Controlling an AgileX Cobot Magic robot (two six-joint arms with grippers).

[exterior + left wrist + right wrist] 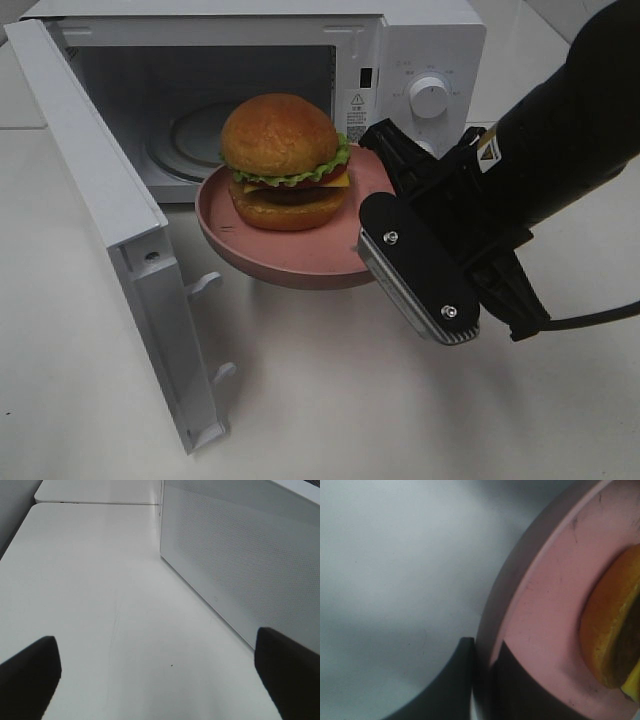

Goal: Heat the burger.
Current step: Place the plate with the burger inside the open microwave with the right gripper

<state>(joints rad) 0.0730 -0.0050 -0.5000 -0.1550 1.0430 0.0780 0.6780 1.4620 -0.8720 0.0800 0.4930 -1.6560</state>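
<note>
Burger: it is carried on a plate, held in the air just before the open mouth of the microwave, and is judged not yet set inside.
Burger's make: a glossy golden-brown domed bun is stacked over frilled green lettuce, yellow cheese, red tomato and a dark patty. The stack is loose, so it is kept level.
Plate: round, pink and matt, with a shallow raised rim and faint scuffs. It is used as a carrier, so the bun is not squeezed.
Right pincer: it is clenched on the plate's rim on the side away from the microwave, so that the free edge can be led in first.
Microwave: white and boxy, with a glass turntable seen inside.
Door: it is left wide open, clear of the plate's path.
Left pincer: released, with jaws wide apart. It is held over the smooth white tabletop beside a dotted white panel, out of the way.
</note>
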